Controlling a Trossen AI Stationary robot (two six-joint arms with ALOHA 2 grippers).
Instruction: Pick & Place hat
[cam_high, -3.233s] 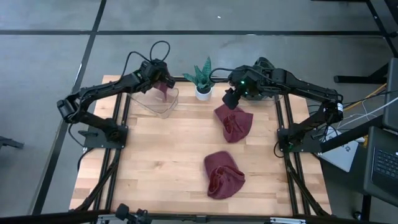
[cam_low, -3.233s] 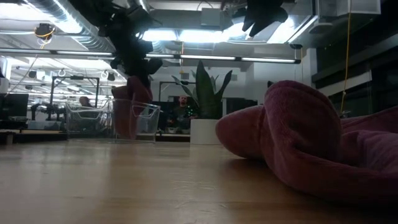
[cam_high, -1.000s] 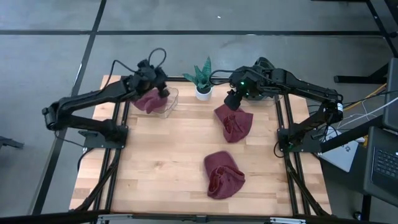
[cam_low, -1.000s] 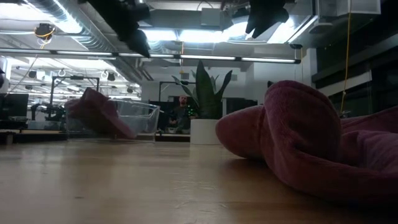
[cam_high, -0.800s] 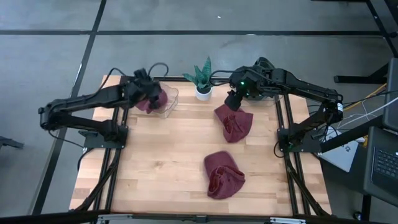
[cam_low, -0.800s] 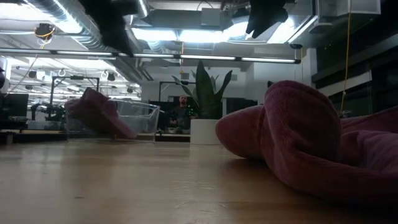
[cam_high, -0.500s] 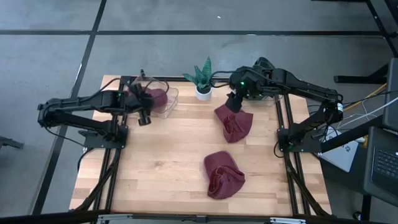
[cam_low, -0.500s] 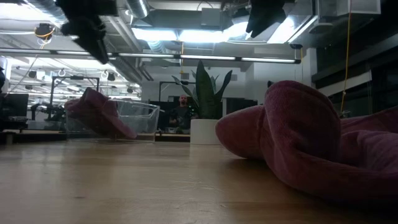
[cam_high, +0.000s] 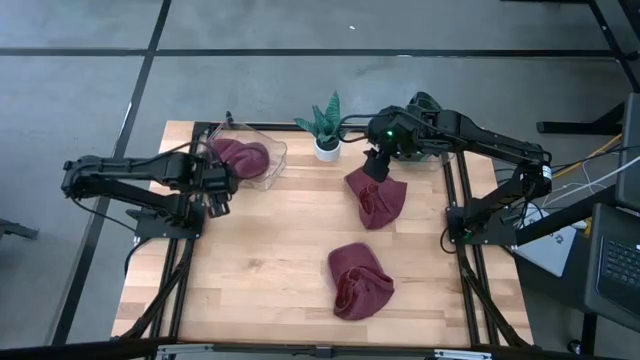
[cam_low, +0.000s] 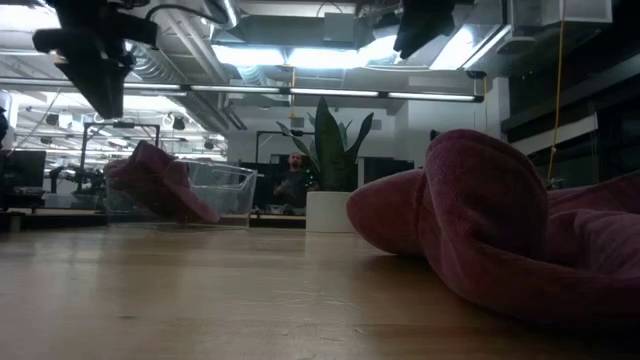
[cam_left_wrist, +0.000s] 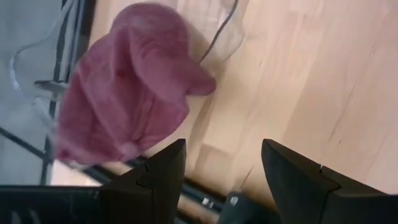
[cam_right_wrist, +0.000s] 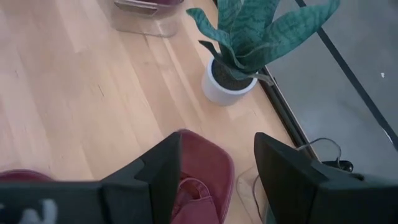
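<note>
High view | my left end effector (cam_high: 218, 192), fingers apart, has released one hat (cam_high: 240, 155) into the clear bin (cam_high: 270, 170) and pulled away | right end effector (cam_high: 375, 165), fingers apart, above second hat (cam_high: 376, 199) | third hat (cam_high: 359, 281) on tabletop (cam_high: 270, 260) awaits.

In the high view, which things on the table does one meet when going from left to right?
Left gripper → hat in the clear bin → potted plant → right gripper, above another hat.
</note>
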